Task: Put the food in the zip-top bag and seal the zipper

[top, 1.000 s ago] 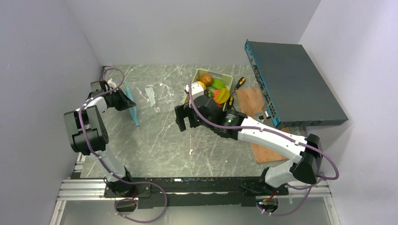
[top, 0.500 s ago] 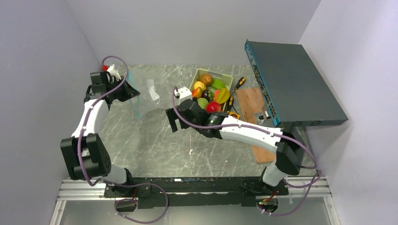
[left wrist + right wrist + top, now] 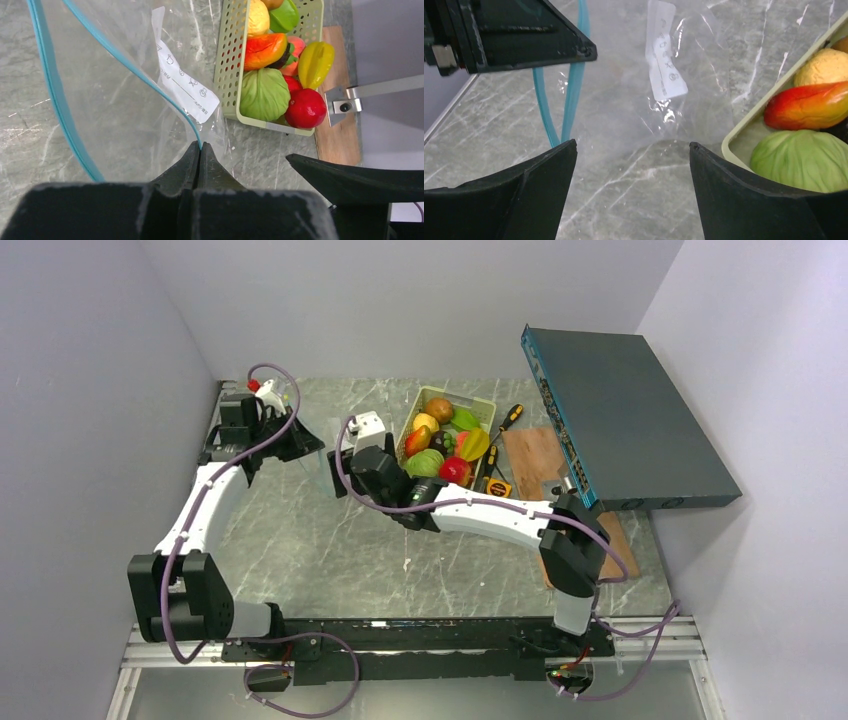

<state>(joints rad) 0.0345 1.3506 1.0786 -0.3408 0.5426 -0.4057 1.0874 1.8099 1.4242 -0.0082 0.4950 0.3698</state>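
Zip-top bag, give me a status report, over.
Left gripper shut on the zip-top bag at its zipper. Right gripper open, empty, facing the bag. Food all in the basket, none bagged. Nothing seen in the way.

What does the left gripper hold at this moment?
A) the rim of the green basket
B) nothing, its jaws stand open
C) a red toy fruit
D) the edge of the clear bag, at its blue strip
D: in the left wrist view the left gripper is shut on the bag at its zipper, while the food lies in the basket.
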